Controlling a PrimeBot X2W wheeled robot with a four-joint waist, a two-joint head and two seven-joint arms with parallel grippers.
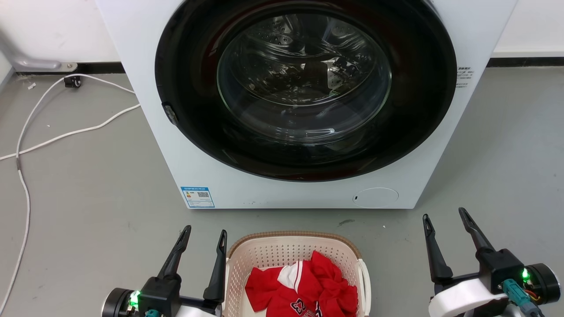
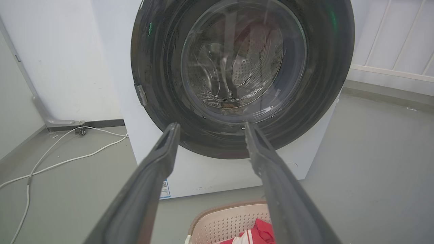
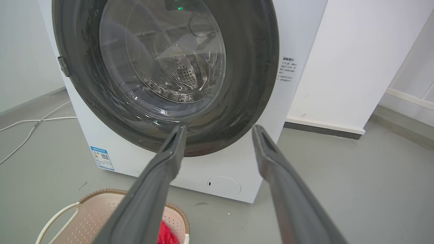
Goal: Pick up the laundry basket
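The laundry basket (image 1: 264, 253), cream-white perforated plastic with a brown rim, sits on the grey floor at the bottom middle of the head view, in front of the washer. A red and white garment (image 1: 308, 286) lies inside it. My left gripper (image 1: 205, 232) stands open just left of the basket, its right finger close beside the basket's left wall. My right gripper (image 1: 445, 213) is open too, well to the right of the basket and apart from it. The basket (image 2: 223, 220) also shows low in the left wrist view, and the basket (image 3: 91, 217) with a white handle in the right wrist view.
A white front-loading washer (image 1: 264, 185) with a shut dark round door stands right behind the basket. White cables (image 1: 66, 132) trail over the floor at the left. Bare grey floor (image 1: 506, 167) lies to the right of the washer.
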